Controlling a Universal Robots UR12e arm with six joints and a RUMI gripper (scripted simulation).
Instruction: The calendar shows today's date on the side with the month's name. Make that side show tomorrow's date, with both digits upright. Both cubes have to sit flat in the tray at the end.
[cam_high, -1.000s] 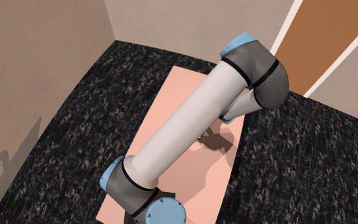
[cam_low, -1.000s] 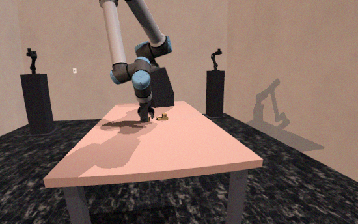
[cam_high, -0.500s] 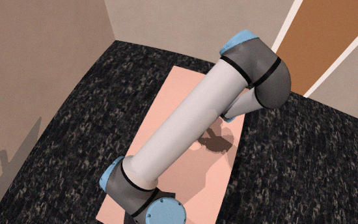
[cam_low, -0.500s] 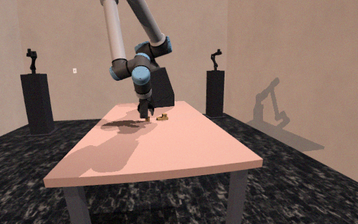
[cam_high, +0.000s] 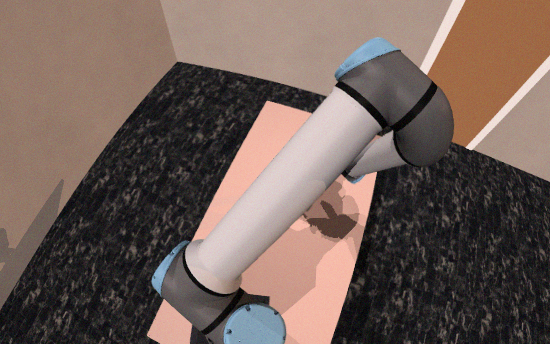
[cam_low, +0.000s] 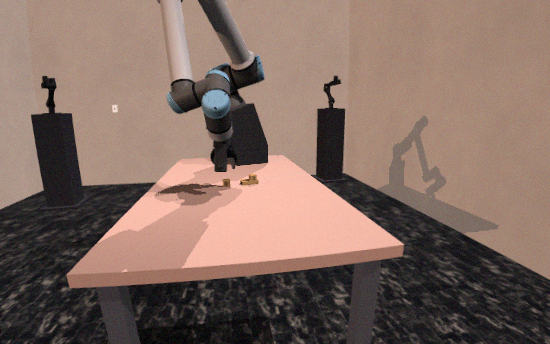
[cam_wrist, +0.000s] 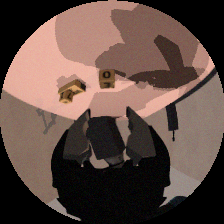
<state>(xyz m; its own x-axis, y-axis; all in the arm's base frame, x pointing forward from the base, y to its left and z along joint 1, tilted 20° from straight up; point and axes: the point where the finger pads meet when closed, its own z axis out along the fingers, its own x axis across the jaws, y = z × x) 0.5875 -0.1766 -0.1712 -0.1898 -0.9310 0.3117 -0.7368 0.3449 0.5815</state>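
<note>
A loose wooden cube (cam_low: 226, 183) (cam_wrist: 106, 77) stands on the table apart from the tray. In the wrist view it shows a dark 0 on its upper face and part of another digit below, too small to read surely. The wooden tray (cam_low: 244, 182) (cam_wrist: 79, 89) is beside it, with the other cube (cam_low: 253, 177) (cam_wrist: 66, 95) at one end. That cube's markings and the month's name cannot be read surely. My gripper (cam_low: 227, 168) (cam_wrist: 108, 108) is partly open and empty, above and clear of the loose cube. In the top view the arm hides gripper, cubes and tray.
The pink table (cam_high: 332, 305) (cam_low: 300, 225) carries the arm's shadow around the loose cube. The black base block (cam_low: 252, 135) stands at the table's far end in the exterior view. Two black pedestals (cam_low: 57, 160) (cam_low: 330, 145) with small arms stand off the table.
</note>
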